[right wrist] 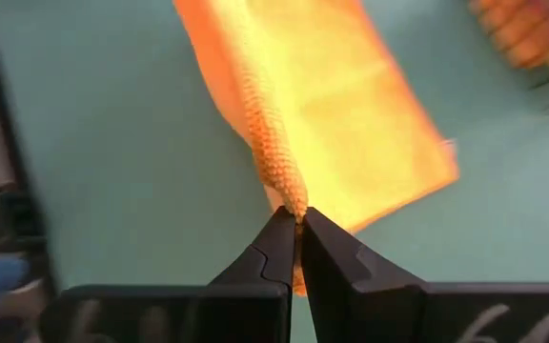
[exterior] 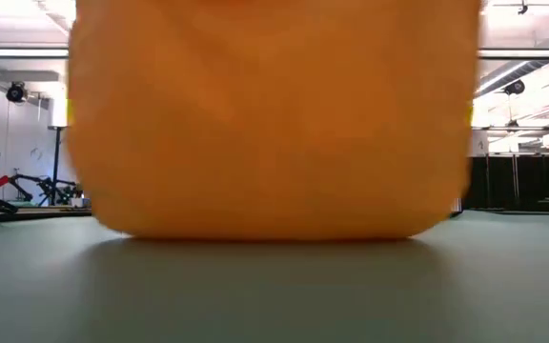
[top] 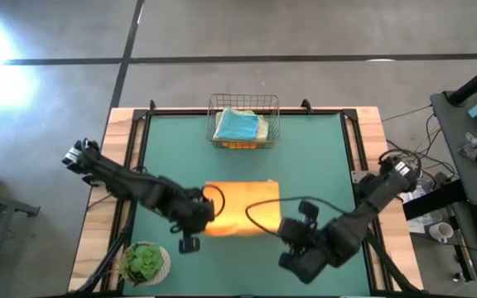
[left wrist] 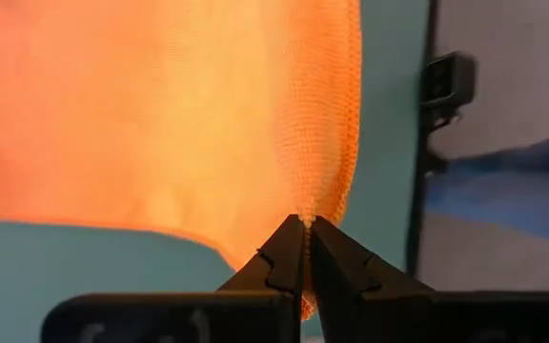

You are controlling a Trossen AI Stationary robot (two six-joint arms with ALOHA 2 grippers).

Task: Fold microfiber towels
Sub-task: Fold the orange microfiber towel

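Observation:
An orange microfiber towel is held up between my two grippers over the middle of the dark-green mat. In the low view the orange towel hangs like a curtain, its lower edge down at the mat. My left gripper is shut on the towel's left end, and my right gripper is shut on its right end. Teal and yellow towels lie in the wire basket at the far middle, with some orange beneath them. My left gripper pinches a bunched corner of the orange towel between its two fingertips. The cloth spreads away from the fingers and hangs slack below. My right gripper pinches another bunched corner of the towel between its two fingertips. From there a rolled edge runs away along the cloth, which hangs toward the mat.
A small potted green plant stands at the near left corner, close to my left arm. The wire basket stands at the mat's far edge. Bare mat lies to the left and right of the towel.

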